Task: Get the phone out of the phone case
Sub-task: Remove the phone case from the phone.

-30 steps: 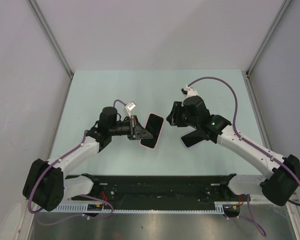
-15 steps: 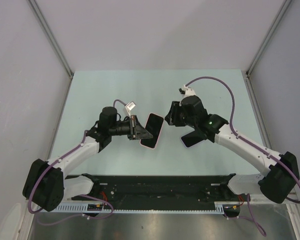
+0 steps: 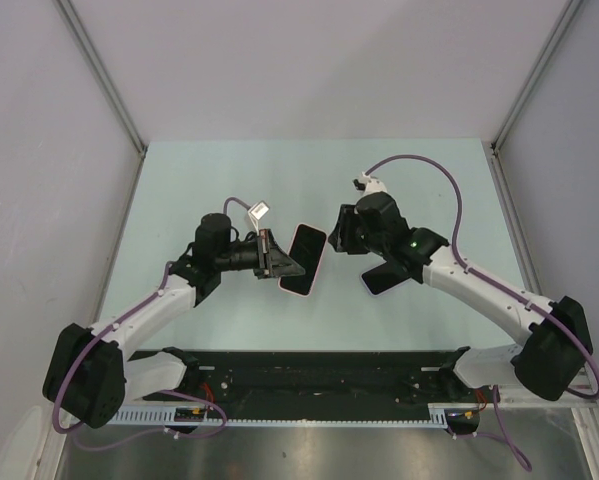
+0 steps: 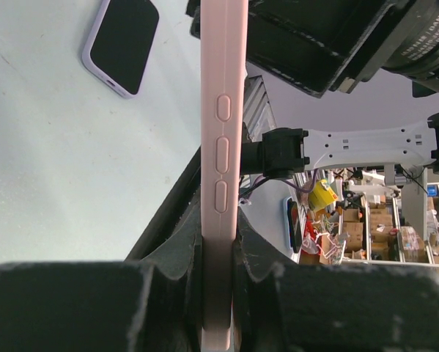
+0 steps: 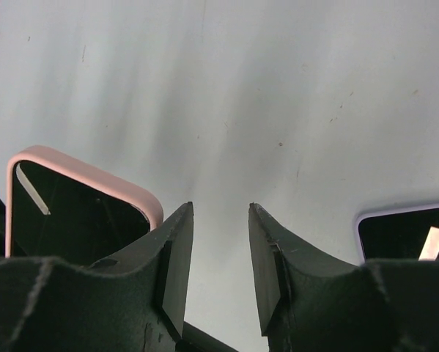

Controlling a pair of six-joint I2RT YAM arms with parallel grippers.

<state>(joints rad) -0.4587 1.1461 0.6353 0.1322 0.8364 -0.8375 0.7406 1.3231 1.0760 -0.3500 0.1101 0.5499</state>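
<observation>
Left arm reaches from its base towards the middle of the table (image 3: 229, 180), forearm stretched low and the wrist turned sideways. The left gripper (image 3: 282, 265) is clamped on a phone in a pink case (image 3: 304, 260). In the left wrist view the fingers (image 4: 176, 253) squeeze the case flat from both sides, so you see it edge-on. Its side with three buttons (image 4: 223, 150) runs straight out ahead of the fingertips.

Right arm comes in from the other side with its elbow bent and the wrist angled down towards the pink case. The right gripper (image 3: 339, 232) sits just beyond the far end of that case, facing the left gripper. Its fingers are spread apart with nothing between them, only bare table showing in the gap (image 5: 219, 242). A rounded pink corner (image 5: 80, 172) sits just beside one finger. I honestly can't tell if they touch.

Count-wise it's two arms, two grippers, two phones, two cases. The second phone, in a pale lilac case (image 3: 384, 277), lies screen-up on the table under the right forearm, behind that gripper. From the left wrist it shows up off to the side of the held case (image 4: 120, 44). From the right wrist only its corner peeks in next to the other finger (image 5: 402, 231).
</observation>
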